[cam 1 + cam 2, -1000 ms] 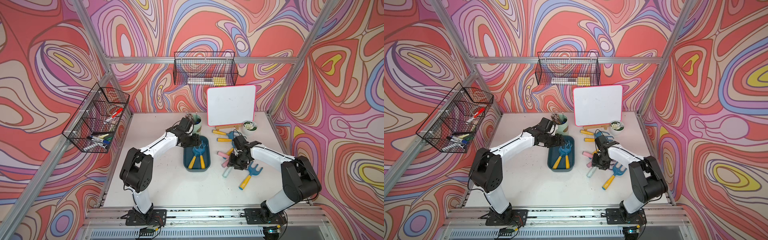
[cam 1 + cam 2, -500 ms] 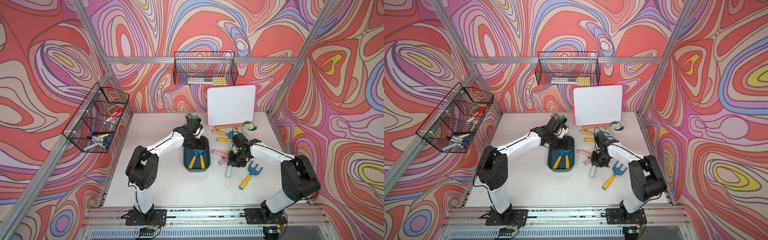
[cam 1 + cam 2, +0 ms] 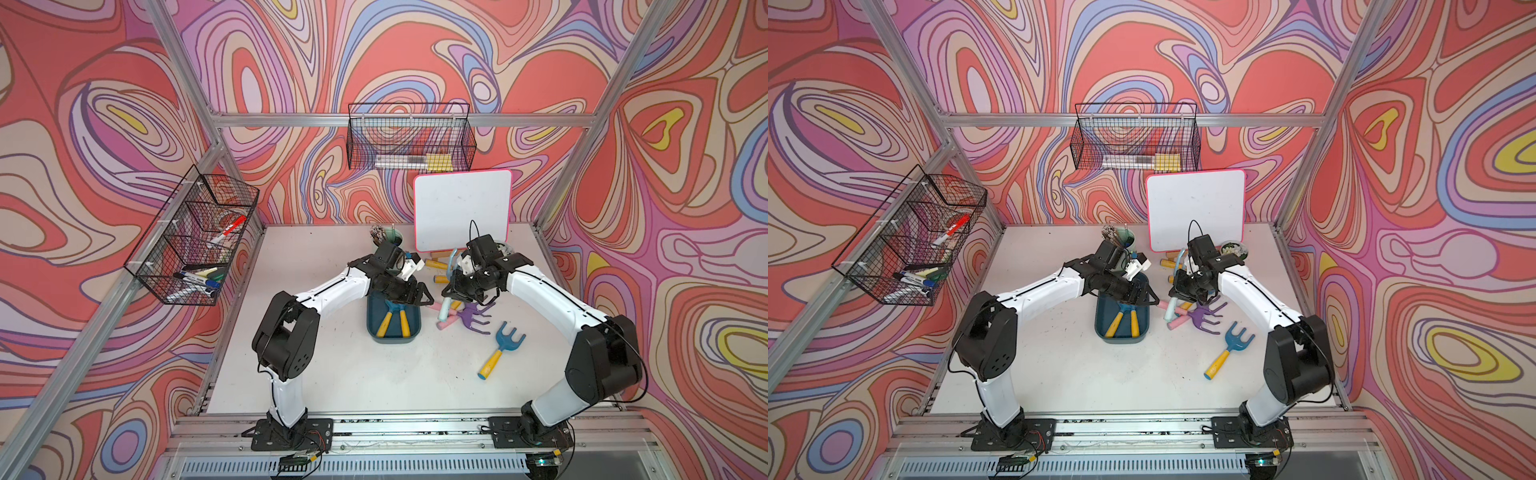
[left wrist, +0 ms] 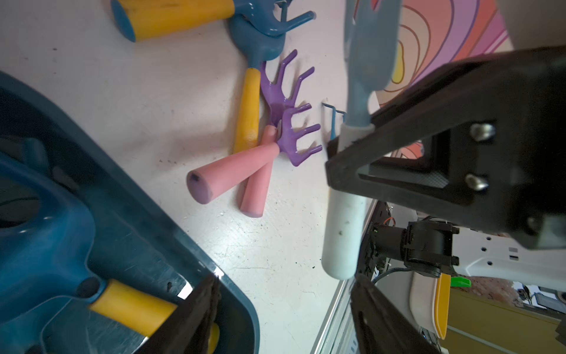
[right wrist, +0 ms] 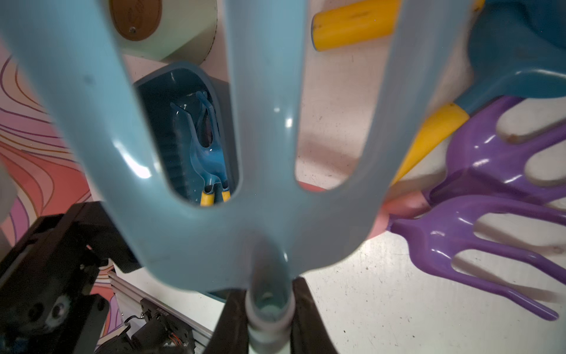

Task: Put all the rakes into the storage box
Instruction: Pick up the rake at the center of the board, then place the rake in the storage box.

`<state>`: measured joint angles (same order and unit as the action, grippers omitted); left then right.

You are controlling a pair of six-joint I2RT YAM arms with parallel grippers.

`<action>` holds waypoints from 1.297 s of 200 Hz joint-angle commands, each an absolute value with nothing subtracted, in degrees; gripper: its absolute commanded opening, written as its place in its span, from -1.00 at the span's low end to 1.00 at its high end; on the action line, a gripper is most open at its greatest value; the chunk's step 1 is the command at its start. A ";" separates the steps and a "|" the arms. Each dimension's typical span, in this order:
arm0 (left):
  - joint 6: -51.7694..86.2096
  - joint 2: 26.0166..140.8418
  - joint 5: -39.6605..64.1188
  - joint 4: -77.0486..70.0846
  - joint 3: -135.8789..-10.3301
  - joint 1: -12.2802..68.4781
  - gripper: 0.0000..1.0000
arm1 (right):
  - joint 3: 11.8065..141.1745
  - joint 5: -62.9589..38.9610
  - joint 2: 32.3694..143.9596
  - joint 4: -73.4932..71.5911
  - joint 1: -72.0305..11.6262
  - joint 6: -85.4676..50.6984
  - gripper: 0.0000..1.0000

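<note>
The storage box [image 3: 375, 328], a dark teal tray, lies mid-table and holds two blue rakes with yellow handles [image 3: 392, 322]. My left gripper [image 3: 409, 297] hovers open over the box's far end, with nothing between its fingers [image 4: 196, 309]. My right gripper [image 3: 451, 291] is shut on the pale handle of a light blue rake [image 3: 446, 305], just right of the box and raised off the table. The rake's three-pronged head [image 5: 266, 214] points up and back. The left wrist view shows its handle [image 4: 343, 233] hanging free below the right gripper's jaws.
Two purple rakes with pink handles [image 3: 473, 318] and a blue rake with a yellow handle [image 3: 500, 349] lie right of the box. A whiteboard [image 3: 463, 208] and a pale green cup [image 3: 392, 239] stand at the back. Wire baskets [image 3: 409, 143] hang on the walls.
My right gripper has closed on the light blue rake and lifted it off the table towards the box. My left gripper has moved right over the box's far end and opened slightly wider.
</note>
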<state>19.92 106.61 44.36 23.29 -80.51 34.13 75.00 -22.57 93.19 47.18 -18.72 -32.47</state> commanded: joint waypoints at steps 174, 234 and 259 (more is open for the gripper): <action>15.78 105.69 39.02 29.80 -79.95 35.33 -1.00 | 82.42 -28.84 99.18 43.94 -22.41 -33.34 -0.99; 16.95 101.20 37.07 29.28 -72.19 33.15 -1.00 | 79.97 -17.61 94.14 39.76 -22.13 -36.52 0.02; 17.61 100.55 36.84 28.85 -69.80 31.73 -1.00 | 78.72 -17.49 92.75 38.02 -21.77 -37.34 0.02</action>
<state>17.52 103.31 37.39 28.03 -71.48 32.88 80.14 -20.91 95.55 41.56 -22.31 -36.01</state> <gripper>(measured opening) 0.270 0.513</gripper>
